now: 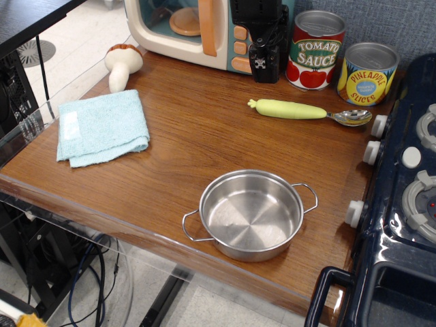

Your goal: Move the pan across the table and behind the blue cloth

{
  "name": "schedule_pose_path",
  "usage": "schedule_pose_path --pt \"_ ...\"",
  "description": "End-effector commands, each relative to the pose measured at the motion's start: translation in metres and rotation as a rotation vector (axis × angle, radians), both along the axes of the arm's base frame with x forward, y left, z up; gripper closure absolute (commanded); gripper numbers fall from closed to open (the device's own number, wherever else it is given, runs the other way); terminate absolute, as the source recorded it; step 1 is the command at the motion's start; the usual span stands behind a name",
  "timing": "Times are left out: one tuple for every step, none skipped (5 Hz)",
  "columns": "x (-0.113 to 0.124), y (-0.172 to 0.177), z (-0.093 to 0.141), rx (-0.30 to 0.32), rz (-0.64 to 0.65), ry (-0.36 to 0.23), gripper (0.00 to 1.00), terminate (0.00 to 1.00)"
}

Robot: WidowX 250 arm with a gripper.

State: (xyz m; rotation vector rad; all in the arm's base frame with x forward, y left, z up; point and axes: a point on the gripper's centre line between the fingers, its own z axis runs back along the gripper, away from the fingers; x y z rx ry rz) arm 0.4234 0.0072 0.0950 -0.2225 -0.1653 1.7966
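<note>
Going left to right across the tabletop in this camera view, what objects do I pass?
Blue cloth → pan → yellow-handled spoon → pineapple slices can → toy stove. The toy mushroom sits above the cloth, and the gripper and tomato sauce can overlap the pan's span, so they're left unordered.

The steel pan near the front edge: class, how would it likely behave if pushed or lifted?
The pan looks thin and empty, so probably light. Its flat base should slide across the smooth table, not roll. The polished wall may be slippery; the wire handles look easier to grip.
</note>
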Motion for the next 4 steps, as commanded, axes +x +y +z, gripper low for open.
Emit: schedule_pose_path --pt "0.000 0.000 0.000 0.000 0.000 0.000 0.00 0.00" --pt "-0.013 -0.008 0.000 -0.017 0.036 0.002 0.00 0.00" --pt "-0.027 -0.015 0.004 -0.037 0.147 -0.005 0.00 0.00" --pt "-0.041 -0.025 0.014 -0.062 0.281 -0.031 0.00 0.00"
